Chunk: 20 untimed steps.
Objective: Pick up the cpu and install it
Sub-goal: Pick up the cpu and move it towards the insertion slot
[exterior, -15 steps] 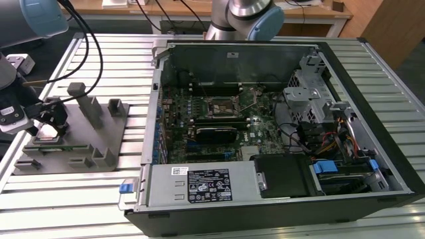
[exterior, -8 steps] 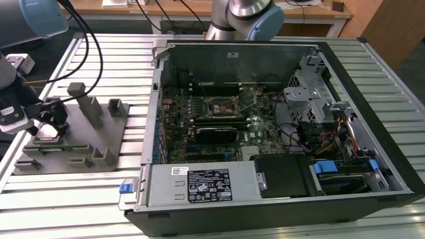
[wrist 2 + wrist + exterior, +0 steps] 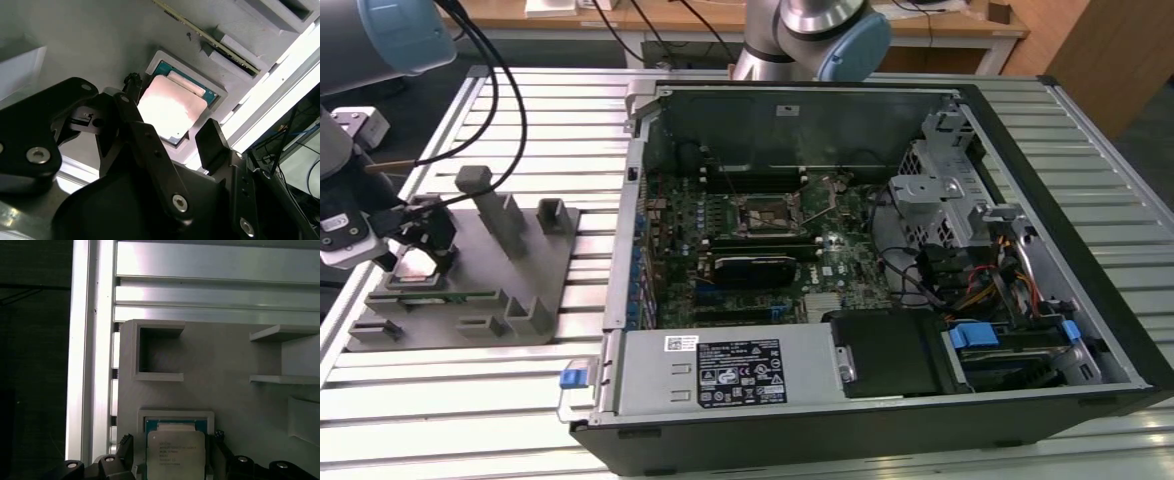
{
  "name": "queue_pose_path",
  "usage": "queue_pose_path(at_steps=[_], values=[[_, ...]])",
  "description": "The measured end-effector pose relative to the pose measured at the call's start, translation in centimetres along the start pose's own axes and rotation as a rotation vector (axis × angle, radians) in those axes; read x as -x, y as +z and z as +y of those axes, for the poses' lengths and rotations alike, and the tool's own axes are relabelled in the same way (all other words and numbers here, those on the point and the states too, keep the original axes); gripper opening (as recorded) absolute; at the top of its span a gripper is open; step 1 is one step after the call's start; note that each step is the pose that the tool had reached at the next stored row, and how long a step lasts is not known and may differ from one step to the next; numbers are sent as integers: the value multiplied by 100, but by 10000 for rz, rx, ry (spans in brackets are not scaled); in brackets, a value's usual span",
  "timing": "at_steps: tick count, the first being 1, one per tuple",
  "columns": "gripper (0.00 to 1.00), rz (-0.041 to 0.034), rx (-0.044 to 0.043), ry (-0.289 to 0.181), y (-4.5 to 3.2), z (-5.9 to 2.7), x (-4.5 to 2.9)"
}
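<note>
The cpu [image 3: 169,111], a flat square chip with a shiny silver top and a thin green rim, lies in a square recess of the grey fixture [image 3: 520,285] at the exterior view's left. The chip [image 3: 175,456] shows its lid from straight above in the first wrist view. My gripper [image 3: 172,107] hangs low over it, and its black fingers [image 3: 212,140] stand on two opposite sides of the chip with small gaps, so it is open. From the exterior view the gripper [image 3: 420,255] sits at the fixture's left part. The black socket frame [image 3: 765,213] lies on the motherboard inside the open computer case.
The grey fixture carries upright blocks [image 3: 494,210] and open pockets [image 3: 160,352] near the gripper. The open computer case [image 3: 1067,330] fills the exterior view's middle and right, with cables, a drive cage and a power supply inside. Everything rests on a slatted aluminium table [image 3: 454,400].
</note>
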State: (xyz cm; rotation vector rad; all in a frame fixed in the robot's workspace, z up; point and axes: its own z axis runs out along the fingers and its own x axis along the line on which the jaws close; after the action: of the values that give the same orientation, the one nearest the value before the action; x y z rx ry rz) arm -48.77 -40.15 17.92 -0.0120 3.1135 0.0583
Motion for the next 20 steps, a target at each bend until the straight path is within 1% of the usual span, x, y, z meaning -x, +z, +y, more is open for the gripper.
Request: queue_pose_path(at_steps=[6, 8, 9, 20], values=[[71, 0, 1, 0, 0, 0, 0], [69, 0, 2, 0, -1, 0, 0], [62, 0, 2, 0, 0, 0, 0], [62, 0, 5, 0, -4, 0, 0]])
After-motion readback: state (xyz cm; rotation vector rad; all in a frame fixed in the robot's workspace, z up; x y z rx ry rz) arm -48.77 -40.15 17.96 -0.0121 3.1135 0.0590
